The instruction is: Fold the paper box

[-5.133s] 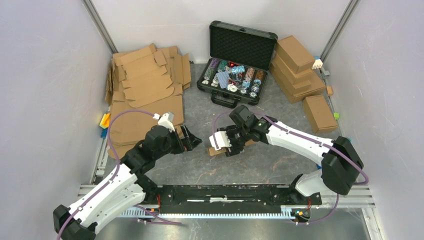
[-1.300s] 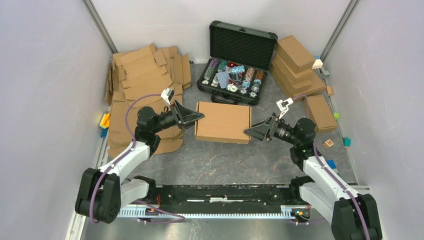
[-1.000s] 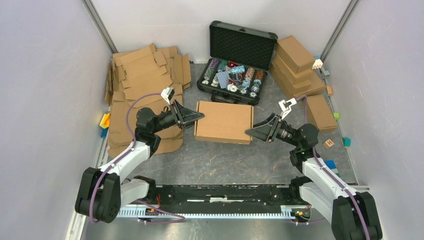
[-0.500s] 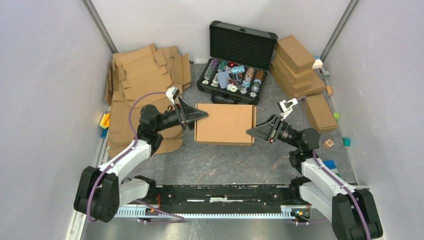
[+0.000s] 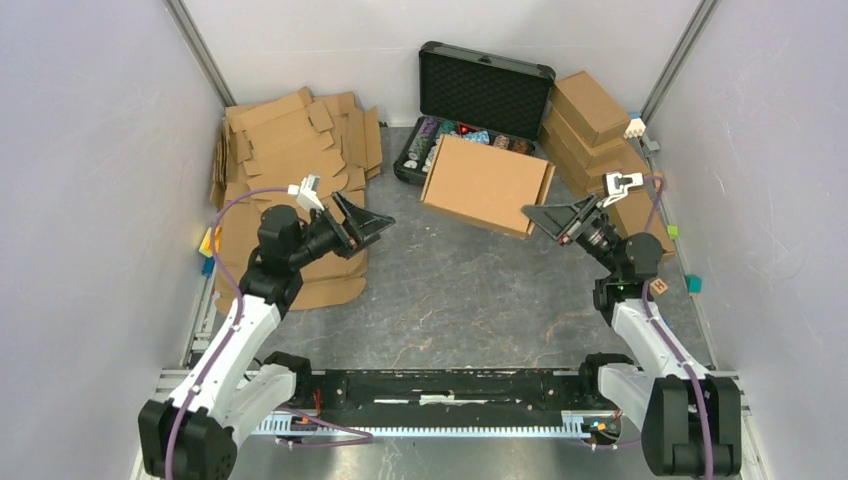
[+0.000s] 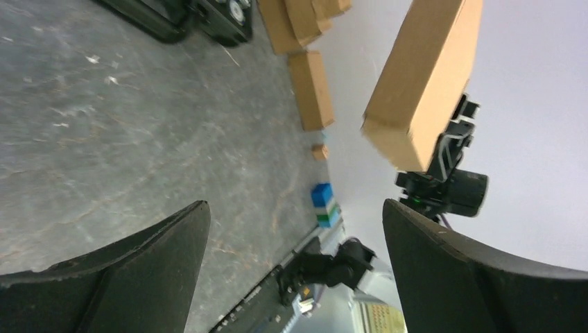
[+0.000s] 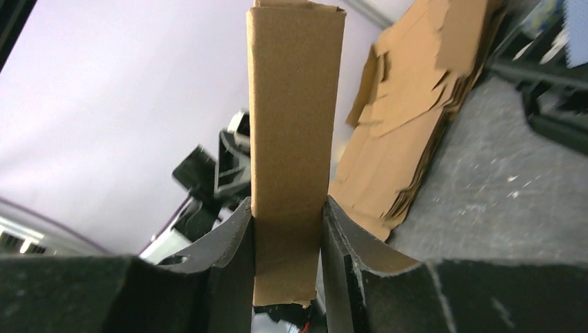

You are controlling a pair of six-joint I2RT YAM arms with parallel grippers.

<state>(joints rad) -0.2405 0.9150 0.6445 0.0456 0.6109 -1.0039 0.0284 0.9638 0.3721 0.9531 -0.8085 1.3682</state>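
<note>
The paper box (image 5: 487,184) is a closed shallow brown box, lifted off the table and tilted, in front of the black case. My right gripper (image 5: 537,214) is shut on its right end; in the right wrist view the box's narrow side (image 7: 291,125) stands clamped between the two fingers (image 7: 229,243). My left gripper (image 5: 378,222) is open and empty, off to the left of the box and apart from it. In the left wrist view the box (image 6: 423,76) hangs at the upper right above the right arm.
A stack of flat cardboard blanks (image 5: 290,160) lies at the back left. An open black case (image 5: 480,100) with chips stands at the back. Finished brown boxes (image 5: 600,140) are piled at the back right. Small coloured blocks (image 5: 693,284) lie by the right wall.
My right gripper has lifted the box off the table and carried it back and to the right, tilted. My left gripper has let go of it and drawn back to the left.
</note>
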